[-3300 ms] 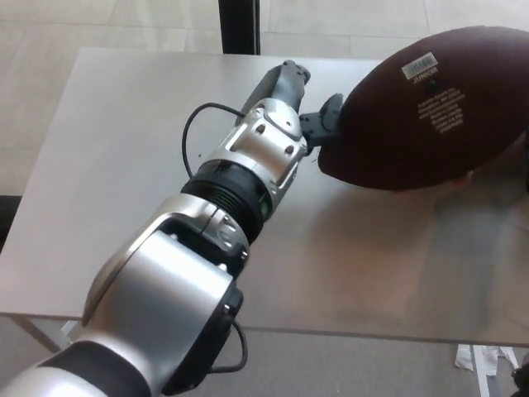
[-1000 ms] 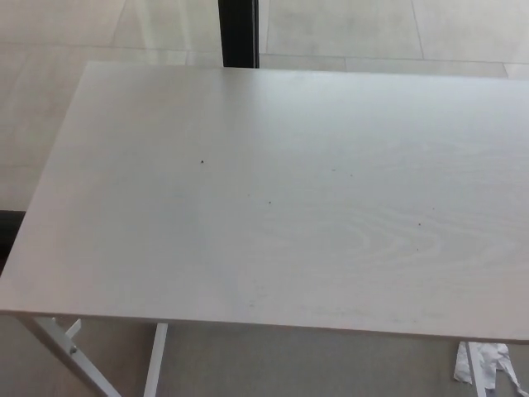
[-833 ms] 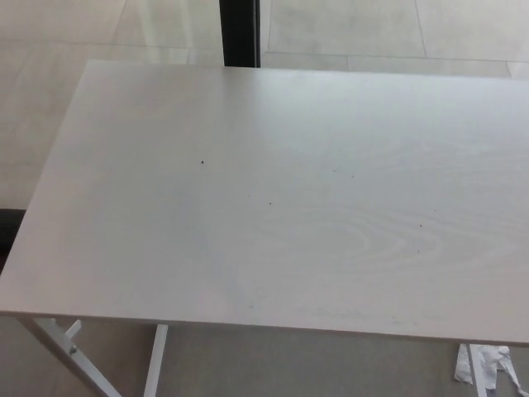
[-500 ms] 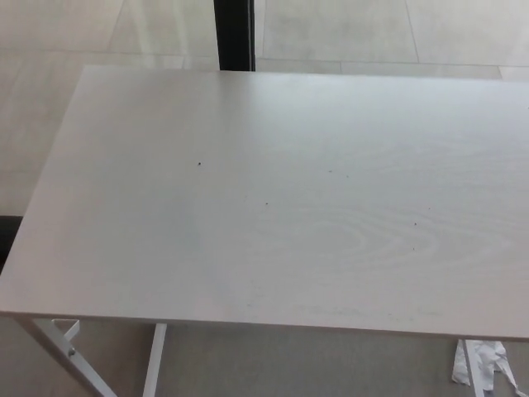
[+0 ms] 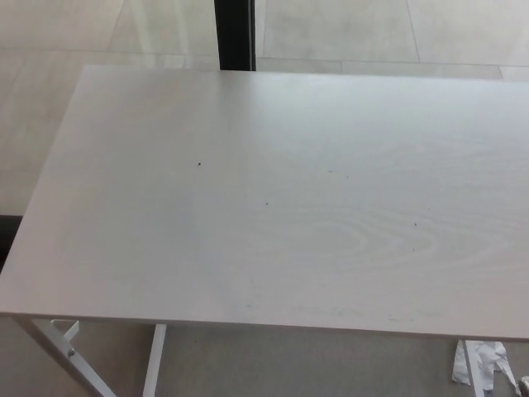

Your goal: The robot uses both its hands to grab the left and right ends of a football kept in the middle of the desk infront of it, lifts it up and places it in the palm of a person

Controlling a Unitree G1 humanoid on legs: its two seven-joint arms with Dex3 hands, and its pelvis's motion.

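Hands of the robot do not show in the head view, not the left one and not the right one, so nobody can tell how wide the fingers are or what they hold. No arm shows either. Where the football is cannot be told from this view, because it does not show on the desk.

What does show is the desk (image 5: 273, 207). Its top is pale, almost white, with a soft wood grain that makes ring shapes toward the right side. A few tiny dark specks (image 5: 199, 163) sit on the top, one toward the left and some nearer the middle and the right. No writing, label or brand name can be read anywhere.

White desk legs (image 5: 153, 364) show under the front edge at the lower left. One goes straight down and one slants. A small crumpled white scrap (image 5: 479, 365) lies on the floor at the lower right, just below the front edge of the desk.

Behind the desk stands a dark post (image 5: 235, 35), near the top middle. The floor (image 5: 50, 33) around it is pale and has large tiles.
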